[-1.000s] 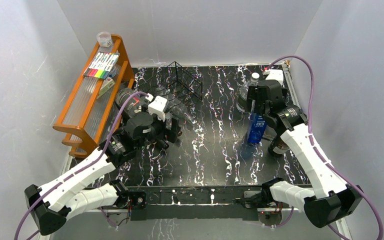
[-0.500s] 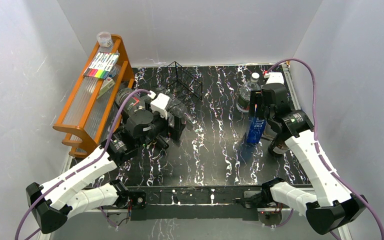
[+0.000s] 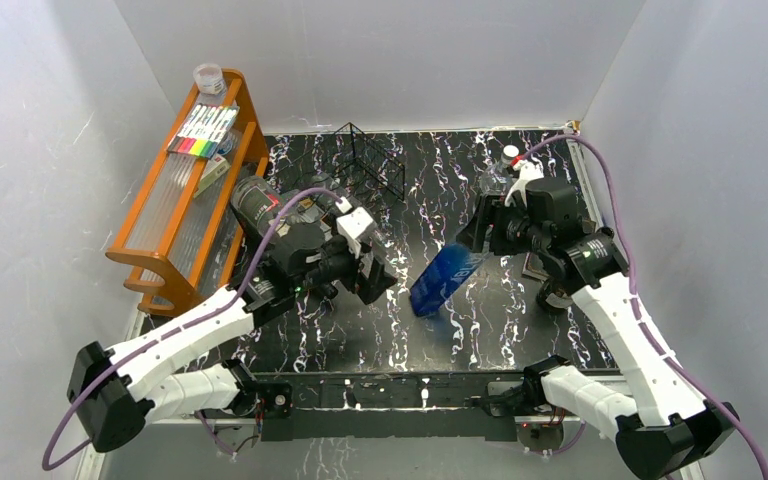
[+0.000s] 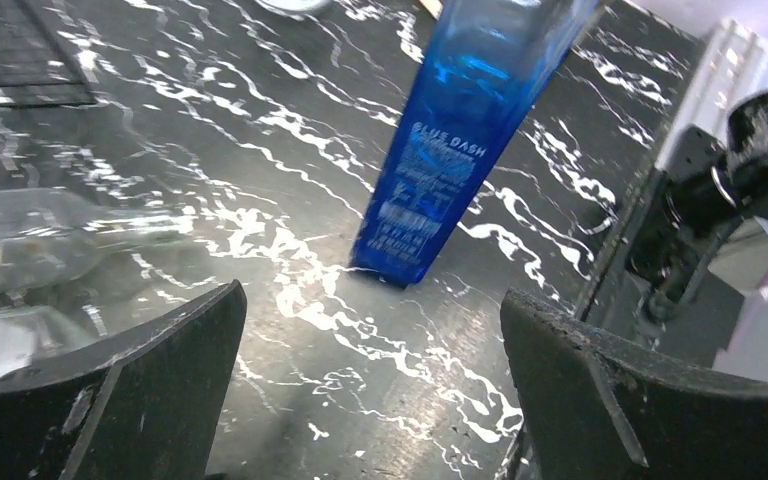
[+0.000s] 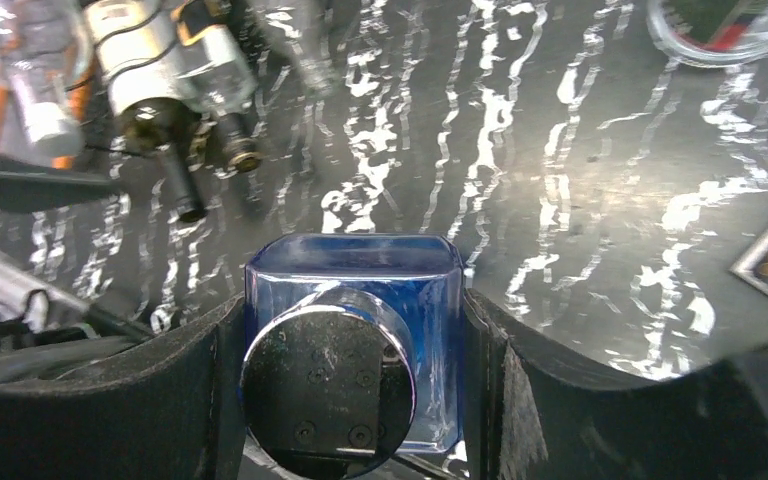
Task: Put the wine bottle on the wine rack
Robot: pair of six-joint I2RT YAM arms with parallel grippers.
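Two sets of fingers work over a black marbled desk (image 3: pixel 500 335). The right fingers (image 5: pixel 205 400) are closed on the neck end of a blue square bottle (image 3: pixel 444 280), one on each side just below its silver cap (image 5: pixel 325 375). The bottle leans steeply toward the middle of the desk. Its lower corner is above the surface; I cannot tell by how much. The left fingers (image 4: pixel 140 390) gape wide and hold nothing, facing the bottle's base from nearby. The black wire rack (image 3: pixel 378 165) stands at the back of the desk, well apart from the bottle, with a clear bottle (image 4: pixel 50 235) lying near it. To do this well, I would lay the bottle fully level and line it up with the rack's long wires. I would carry it in clear of the clear bottle and the left fingers, letting go only once the wires bear it.
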